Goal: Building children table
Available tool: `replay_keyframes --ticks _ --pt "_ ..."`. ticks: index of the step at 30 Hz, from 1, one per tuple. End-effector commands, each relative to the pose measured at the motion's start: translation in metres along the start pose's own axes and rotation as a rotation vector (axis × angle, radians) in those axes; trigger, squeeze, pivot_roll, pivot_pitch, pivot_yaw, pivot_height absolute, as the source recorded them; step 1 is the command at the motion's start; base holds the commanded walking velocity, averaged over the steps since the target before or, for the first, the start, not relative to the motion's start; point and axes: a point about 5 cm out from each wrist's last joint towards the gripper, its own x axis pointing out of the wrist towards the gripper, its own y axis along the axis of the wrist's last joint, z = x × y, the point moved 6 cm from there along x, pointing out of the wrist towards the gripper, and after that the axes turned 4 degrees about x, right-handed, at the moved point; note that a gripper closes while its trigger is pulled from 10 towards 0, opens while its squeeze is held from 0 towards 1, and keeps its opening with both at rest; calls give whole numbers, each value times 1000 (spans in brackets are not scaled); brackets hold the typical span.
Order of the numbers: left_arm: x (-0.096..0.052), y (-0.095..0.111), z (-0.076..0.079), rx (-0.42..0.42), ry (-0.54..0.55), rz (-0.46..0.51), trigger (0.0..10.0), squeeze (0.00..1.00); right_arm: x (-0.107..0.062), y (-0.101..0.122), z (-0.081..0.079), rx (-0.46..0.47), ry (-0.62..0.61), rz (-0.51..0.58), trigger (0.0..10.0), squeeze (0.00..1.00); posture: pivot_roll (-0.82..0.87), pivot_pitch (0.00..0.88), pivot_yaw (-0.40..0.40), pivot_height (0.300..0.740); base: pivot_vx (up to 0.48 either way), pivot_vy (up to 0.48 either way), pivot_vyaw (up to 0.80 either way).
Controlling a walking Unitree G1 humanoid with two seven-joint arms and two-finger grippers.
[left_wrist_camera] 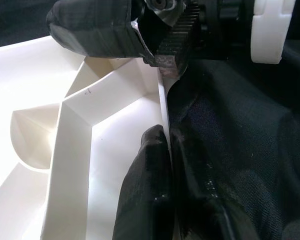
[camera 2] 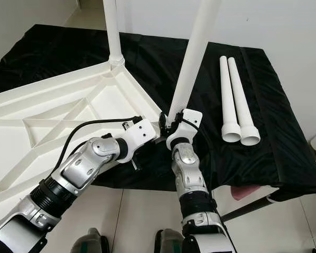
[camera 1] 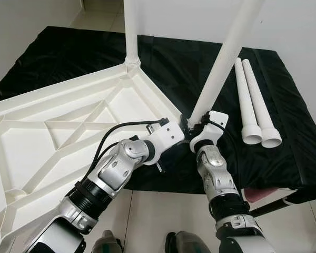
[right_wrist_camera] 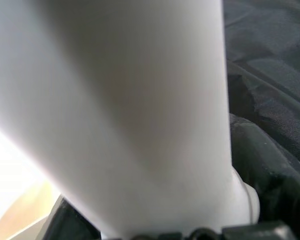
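Observation:
The white table top (camera 1: 52,132) lies upside down on a black cloth. One white leg (camera 1: 131,31) stands upright in its far corner. At the near right corner a second leg (camera 1: 224,55) leans to the right, its foot at the corner socket. My right gripper (camera 1: 196,124) is shut on this leg low down; the leg (right_wrist_camera: 130,115) looms close in the right wrist view beside one black finger (right_wrist_camera: 262,165). My left gripper (left_wrist_camera: 166,137) is shut on the top's rim (left_wrist_camera: 162,100) just beside that corner, one finger on each side of the wall. Two loose legs (camera 1: 253,100) lie on the right.
The black cloth-covered bench (camera 1: 284,158) ends close in front of me, and the table top overhangs it on my left. A pink object (camera 1: 260,194) sits under the bench's right end. Pale floor tiles (camera 1: 163,211) and my feet are below.

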Motion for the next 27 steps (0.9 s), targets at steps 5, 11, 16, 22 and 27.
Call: replay_keyframes --ticks 5,11,16,22,27 --pt "7 7 35 28 -168 24 10000 0 -5 -10 15 28 -70 -44 10000 1000 -54 5 -12 740 0 0 0" --pt "6 6 35 26 -164 21 10000 0 1 16 21 40 -27 47 10000 0 -48 3 -14 740 0 0 0" --pt "6 6 35 24 -161 20 10000 0 6 32 13 115 79 76 10000 0 -45 4 -16 740 0 0 0" --pt "6 6 33 21 -157 19 10000 0 10 44 -3 50 285 85 10000 0 -46 9 -14 740 0 0 0" --pt "7 10 31 41 -161 25 10000 0 6 36 -15 -113 553 18 10000 0 -50 17 -4 740 0 0 0"
